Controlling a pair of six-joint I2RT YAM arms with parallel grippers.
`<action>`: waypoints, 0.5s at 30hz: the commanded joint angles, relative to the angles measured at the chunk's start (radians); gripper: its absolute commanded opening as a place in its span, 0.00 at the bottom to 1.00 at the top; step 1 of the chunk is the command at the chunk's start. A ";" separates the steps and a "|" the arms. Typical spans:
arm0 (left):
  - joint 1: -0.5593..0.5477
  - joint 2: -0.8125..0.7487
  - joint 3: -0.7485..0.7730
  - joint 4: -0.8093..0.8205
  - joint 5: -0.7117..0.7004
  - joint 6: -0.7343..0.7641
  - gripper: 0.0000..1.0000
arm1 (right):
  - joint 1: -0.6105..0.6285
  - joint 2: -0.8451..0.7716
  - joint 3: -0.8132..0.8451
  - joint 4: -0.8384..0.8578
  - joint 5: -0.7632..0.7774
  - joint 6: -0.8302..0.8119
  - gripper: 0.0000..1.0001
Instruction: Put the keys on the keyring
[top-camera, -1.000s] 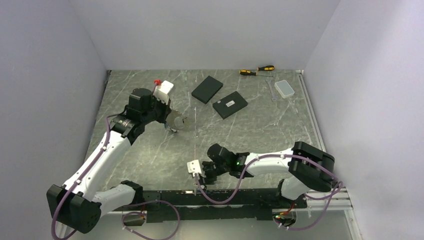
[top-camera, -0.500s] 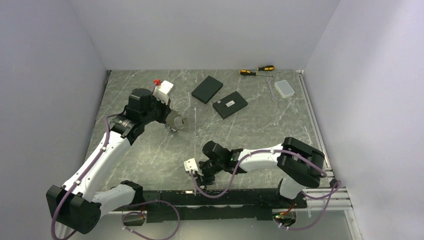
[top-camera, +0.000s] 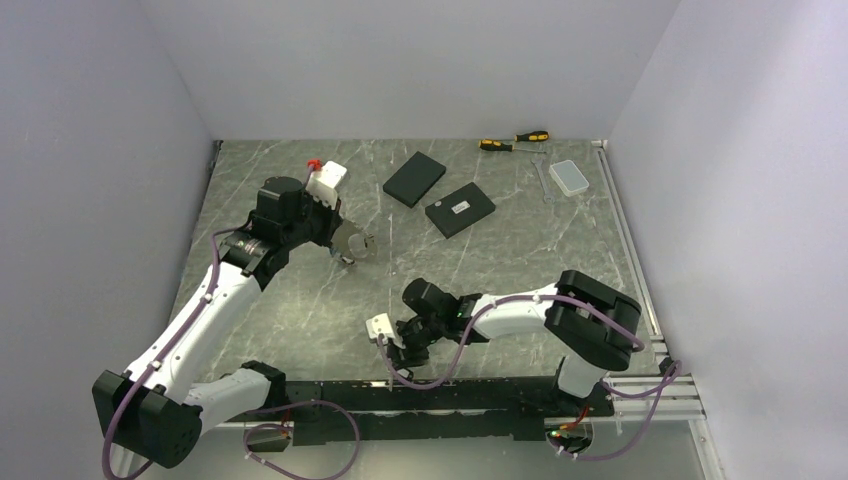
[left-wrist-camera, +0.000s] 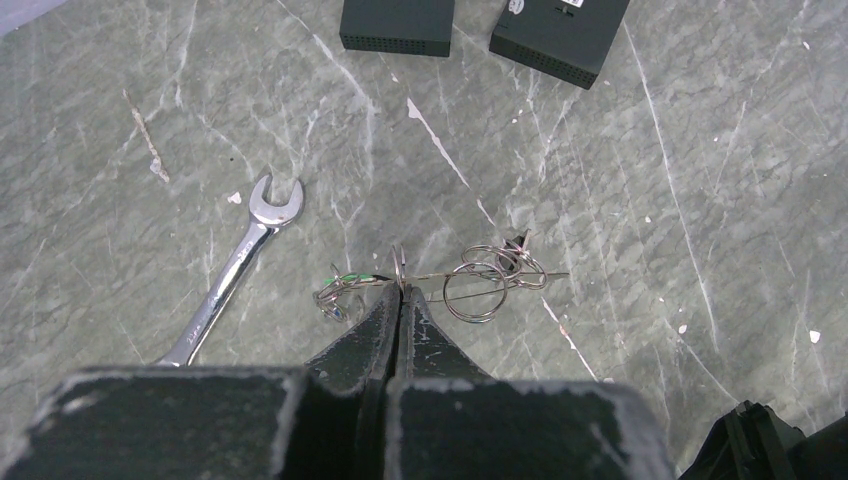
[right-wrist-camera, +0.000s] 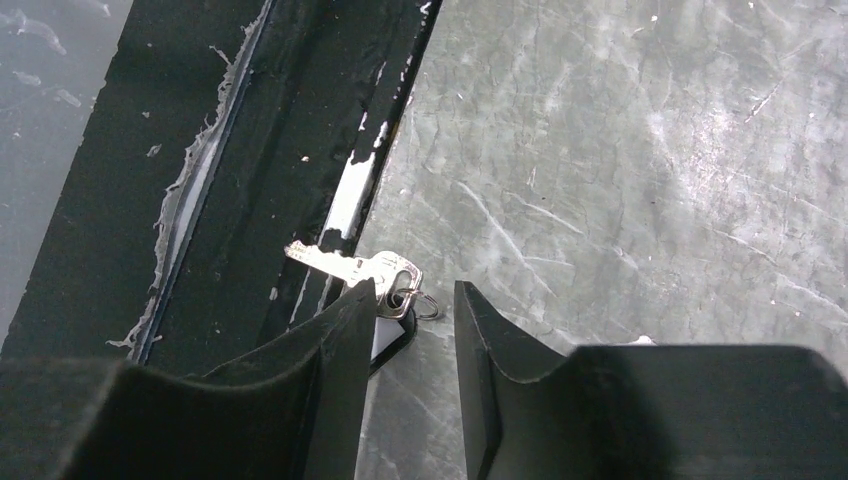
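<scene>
Left claw (left-wrist-camera: 400, 292) pinched on thin grey keyring (left-wrist-camera: 470, 275) | right claw (right-wrist-camera: 412, 300) parted over silver key (right-wrist-camera: 345, 263), small ring (right-wrist-camera: 422, 302) attached

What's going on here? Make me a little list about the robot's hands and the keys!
left end effector: shut, pinching the keyring
green-headed key: right beside the left fingertips; cannot tell if it is threaded on
right end effector: open, one jaw on each side of a silver key
silver key: lying flat, not gripped
wrench: lying loose beside the keyring
</scene>
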 joint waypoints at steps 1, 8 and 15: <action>0.004 -0.022 0.033 0.050 0.019 0.011 0.00 | -0.005 0.006 0.036 0.001 -0.044 -0.011 0.37; 0.004 -0.022 0.033 0.050 0.019 0.011 0.00 | -0.013 0.020 0.043 -0.004 -0.060 -0.007 0.31; 0.004 -0.022 0.033 0.049 0.020 0.011 0.00 | -0.021 0.037 0.052 -0.007 -0.086 -0.012 0.38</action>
